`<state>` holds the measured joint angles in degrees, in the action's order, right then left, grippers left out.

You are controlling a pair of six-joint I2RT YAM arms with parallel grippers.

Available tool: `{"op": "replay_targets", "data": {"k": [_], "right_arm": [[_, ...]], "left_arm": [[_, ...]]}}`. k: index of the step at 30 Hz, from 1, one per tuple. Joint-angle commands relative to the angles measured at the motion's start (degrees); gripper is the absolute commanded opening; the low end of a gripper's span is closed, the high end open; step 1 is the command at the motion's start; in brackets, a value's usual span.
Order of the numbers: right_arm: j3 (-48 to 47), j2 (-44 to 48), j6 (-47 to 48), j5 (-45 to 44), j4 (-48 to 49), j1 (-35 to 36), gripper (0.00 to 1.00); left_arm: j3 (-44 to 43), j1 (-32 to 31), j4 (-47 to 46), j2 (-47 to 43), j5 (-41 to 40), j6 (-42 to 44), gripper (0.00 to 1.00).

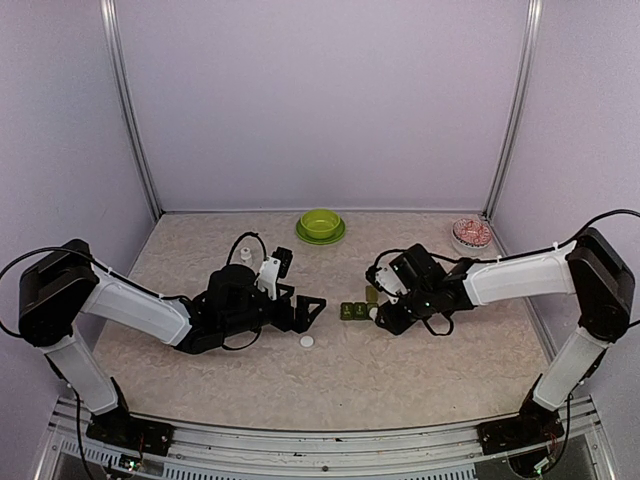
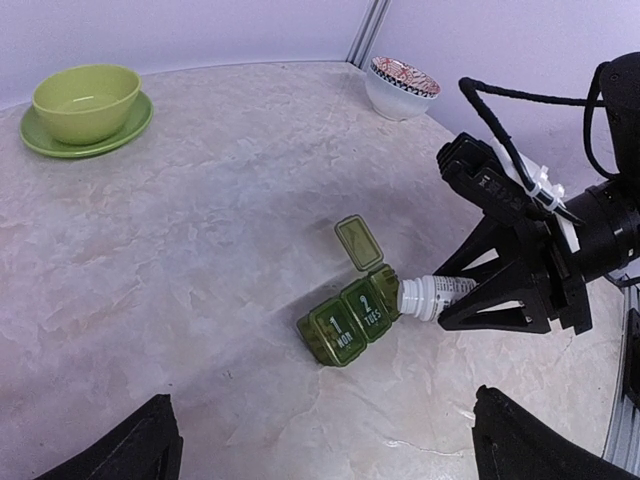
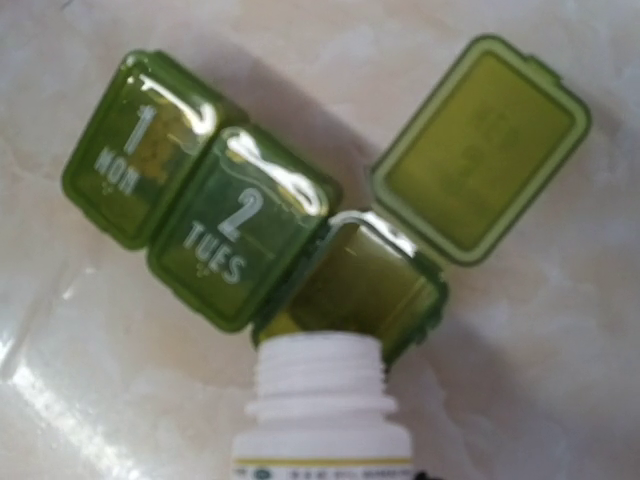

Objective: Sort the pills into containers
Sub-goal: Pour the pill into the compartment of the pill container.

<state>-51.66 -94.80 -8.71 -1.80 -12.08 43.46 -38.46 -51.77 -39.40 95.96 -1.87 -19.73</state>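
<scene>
Above the table (image 1: 200, 260), the left gripper (image 1: 312, 312) hovers left of centre, jaws wide apart and empty. The right gripper (image 2: 455, 296) is clamped on a white bottle (image 3: 320, 410). The bottle is tipped so its open mouth meets the pill box (image 3: 200, 215) mid-table, at the third compartment, whose lid is up; MON and TUES are shut. A white cap (image 1: 306, 342) lies near the left gripper.

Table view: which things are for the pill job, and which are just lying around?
For the job: pill box, white bottle tipped at its open compartment, right end effector holding it.
Lying about: green bowl, patterned bowl, white cap.
</scene>
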Motion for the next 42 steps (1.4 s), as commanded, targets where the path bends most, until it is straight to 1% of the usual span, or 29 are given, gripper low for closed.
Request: {"op": "replay_targets", "data": {"k": [1,15,42], "right_arm": [[-1.86,-0.82,-0.61,0.65,-2.19,-0.74,0.32],[-4.39,-1.45,-0.41,0.37,-4.45,-1.6,0.32],[-8.87,-3.98,0.39,5.74,-11.3,-3.37,0.33]], "left_arm": [[0.49,0.35,-1.47,-0.47,0.55,-0.31,0.99],[0.49,0.35,-1.47,-0.43,0.46,-0.31,0.99],[0.49,0.35,-1.47,-0.38,0.53,-0.25,0.99]]}}
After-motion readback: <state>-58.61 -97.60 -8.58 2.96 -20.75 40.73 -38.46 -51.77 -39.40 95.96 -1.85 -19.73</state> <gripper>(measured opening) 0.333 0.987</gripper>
